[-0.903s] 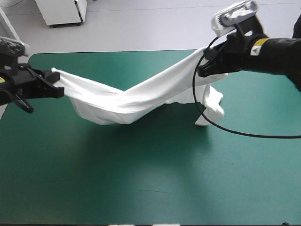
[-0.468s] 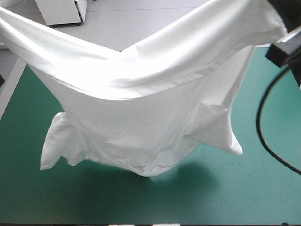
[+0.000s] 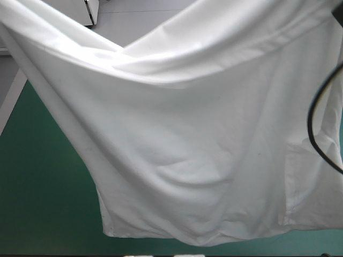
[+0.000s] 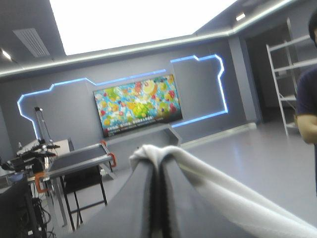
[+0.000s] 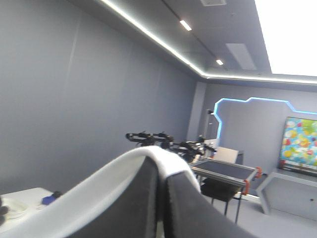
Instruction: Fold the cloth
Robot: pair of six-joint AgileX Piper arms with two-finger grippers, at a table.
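Note:
The white T-shirt [image 3: 187, 139] hangs lifted in front of the high view's camera, spread wide, its lower hem near the table's front edge. Both arms are raised out of the high view but for a bit of the right arm and its cable at the right edge. In the left wrist view my left gripper [image 4: 158, 166] is shut on the T-shirt [image 4: 208, 183], a fold of cloth bunched over the fingertips and trailing off to one side. In the right wrist view my right gripper [image 5: 161, 163] is likewise shut on the T-shirt [image 5: 119, 171], which drapes over its tip. Both wrist views look level into the room.
The teal-green table [image 3: 43, 182] shows only at the left and along the front edge under the hanging cloth. Its left edge [image 3: 12, 104] is visible.
Both arms have lifted the T-shirt from a low stretch over the table to high up. It now hangs open and nearer the camera, its hem dropped toward the front edge.

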